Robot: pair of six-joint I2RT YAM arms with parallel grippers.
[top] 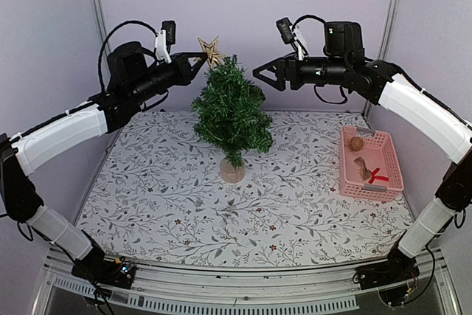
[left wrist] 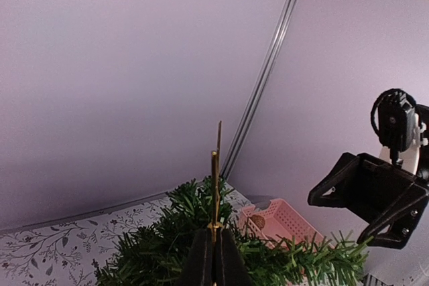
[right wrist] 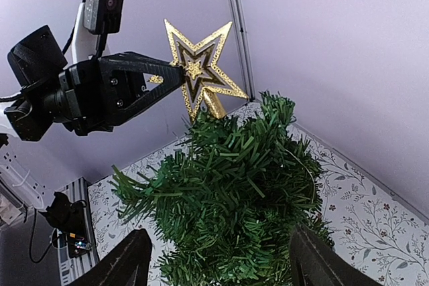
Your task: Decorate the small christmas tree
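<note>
Left pincer point(top: 200, 58), arm outstretched, clamps gold star point(top: 210, 49) by small christmas tree point(top: 232, 112) top; right pincer point(top: 267, 79) gapes wide.

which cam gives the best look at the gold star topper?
Right wrist: the gold star faces the lens, whole outline clear, gripped by the left pincer above the small christmas tree. Top external shows it small, near the treetop; left wrist sees it edge-on, a thin sliver.

Left pincer point(top: 200, 59) clamped shut, right pincer point(top: 264, 77) spread wide, both held high
</note>
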